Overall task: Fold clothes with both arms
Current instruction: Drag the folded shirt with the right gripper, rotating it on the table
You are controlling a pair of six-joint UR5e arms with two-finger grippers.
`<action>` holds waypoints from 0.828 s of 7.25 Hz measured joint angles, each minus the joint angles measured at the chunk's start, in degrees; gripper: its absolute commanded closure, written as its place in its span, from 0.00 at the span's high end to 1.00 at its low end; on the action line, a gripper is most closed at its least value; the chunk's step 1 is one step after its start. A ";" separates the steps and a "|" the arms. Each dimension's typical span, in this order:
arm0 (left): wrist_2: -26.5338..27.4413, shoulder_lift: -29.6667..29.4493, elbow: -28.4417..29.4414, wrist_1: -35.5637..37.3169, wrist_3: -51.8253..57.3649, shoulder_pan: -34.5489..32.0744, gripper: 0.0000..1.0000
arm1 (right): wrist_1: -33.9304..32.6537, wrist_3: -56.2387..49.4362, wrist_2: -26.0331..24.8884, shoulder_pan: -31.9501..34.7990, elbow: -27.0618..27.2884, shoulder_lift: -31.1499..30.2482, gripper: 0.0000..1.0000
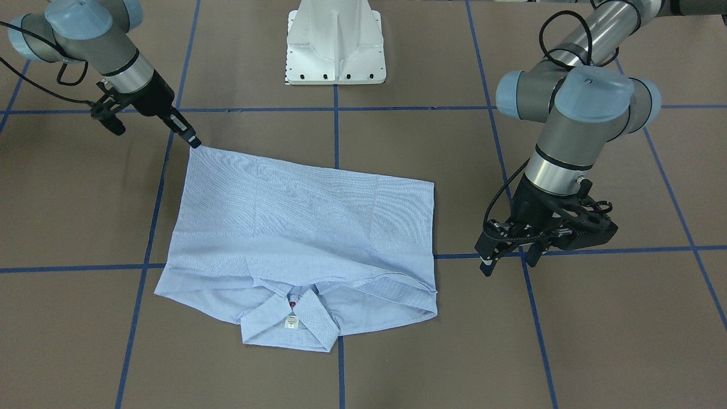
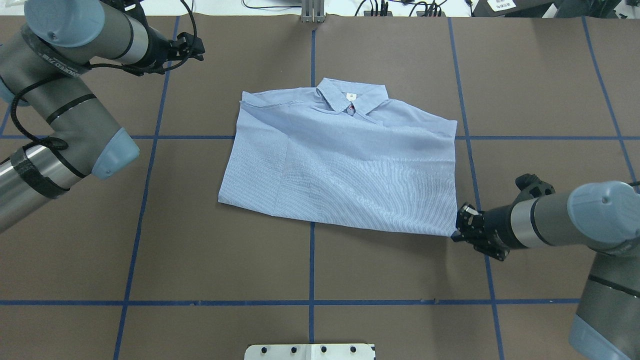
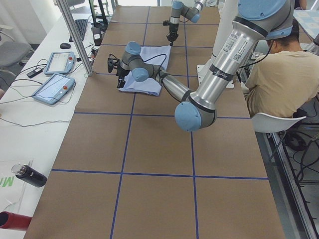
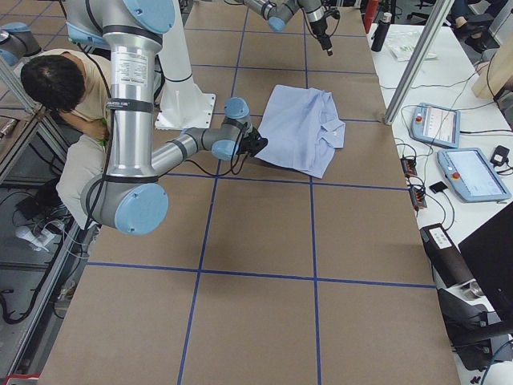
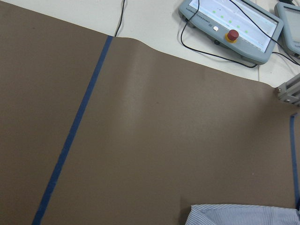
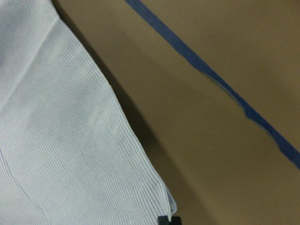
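Left gripper (image 1: 508,258): released and empty, off to the side of the cloth and not touching it, probably kept clear while the other arm works. Striped button-up shirt (image 2: 345,165): mid-table (image 2: 390,280), folded to a rough rectangle, collar (image 2: 350,95) away from the robot. Right gripper (image 2: 457,232): clenched on the shirt's near hem corner, apparently to draw it taut or lift it for another fold. The right wrist view shows the shadow under that raised corner. The front-facing view shows the left jaws parted.
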 measured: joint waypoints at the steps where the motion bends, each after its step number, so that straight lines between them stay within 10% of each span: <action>1: -0.59 1.49 -3.21 -0.02 -2.98 2.83 1.00 | 0.01 0.04 4.01 -3.04 3.24 -2.41 0.00; 2: -0.75 3.42 -6.89 0.03 -6.40 6.02 1.00 | 0.11 0.18 10.34 -4.68 6.44 -4.92 0.01; 3: -0.67 5.31 -10.25 0.06 -10.04 8.90 1.00 | 0.24 0.48 15.48 -6.32 8.91 -6.84 0.99; 6: -0.63 8.66 -15.68 0.54 -15.28 13.45 0.96 | 0.39 1.69 19.04 -13.43 10.67 -7.85 1.00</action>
